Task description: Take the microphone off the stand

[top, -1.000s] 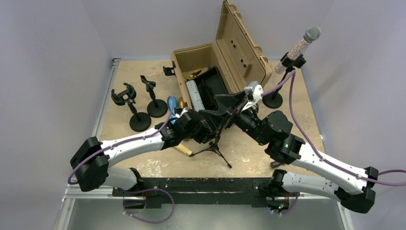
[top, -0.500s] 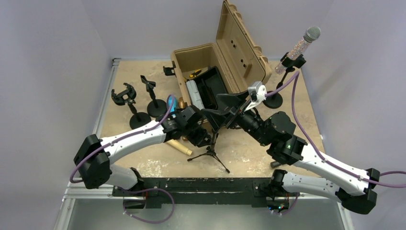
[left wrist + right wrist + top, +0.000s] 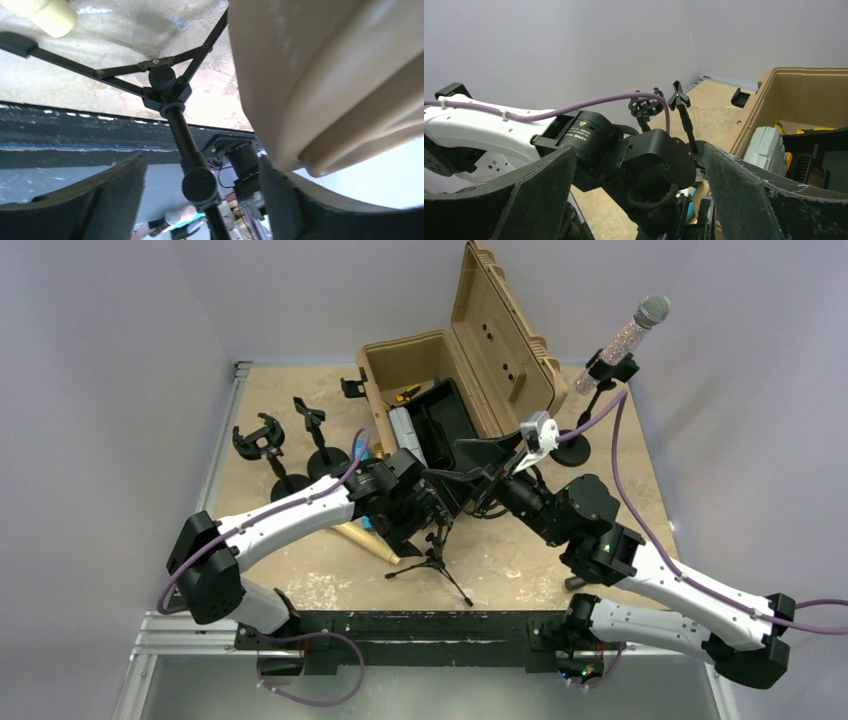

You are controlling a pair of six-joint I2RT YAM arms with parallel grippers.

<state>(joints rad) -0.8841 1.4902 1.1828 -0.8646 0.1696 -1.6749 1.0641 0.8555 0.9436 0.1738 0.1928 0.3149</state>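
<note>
The glittery microphone [image 3: 643, 322] with a silver head sits tilted in the clip of a round-based stand [image 3: 571, 449] at the back right, far from both grippers. My left gripper [image 3: 425, 516] [image 3: 200, 165] is open at the table's middle. Its fingers [image 3: 116, 192] stand apart on either side of a black tripod stand's pole [image 3: 184, 142] [image 3: 436, 552] without touching it. Just behind it, my right gripper [image 3: 463, 466] [image 3: 639, 165] is open and empty, looking at the left arm's wrist [image 3: 651, 160].
An open tan case [image 3: 402, 355] [image 3: 320, 75] holding tools stands at the back centre, close to both grippers. Two empty clip stands [image 3: 272, 448] [image 3: 318, 436] are at the left. A wooden handle [image 3: 372, 543] and a blue object [image 3: 358, 453] lie beside the left arm.
My left gripper has opened and let go of the tripod pole. The left arm swung back a little and the tripod shifted left and nearer. The right gripper stayed open, drifting slightly back.
</note>
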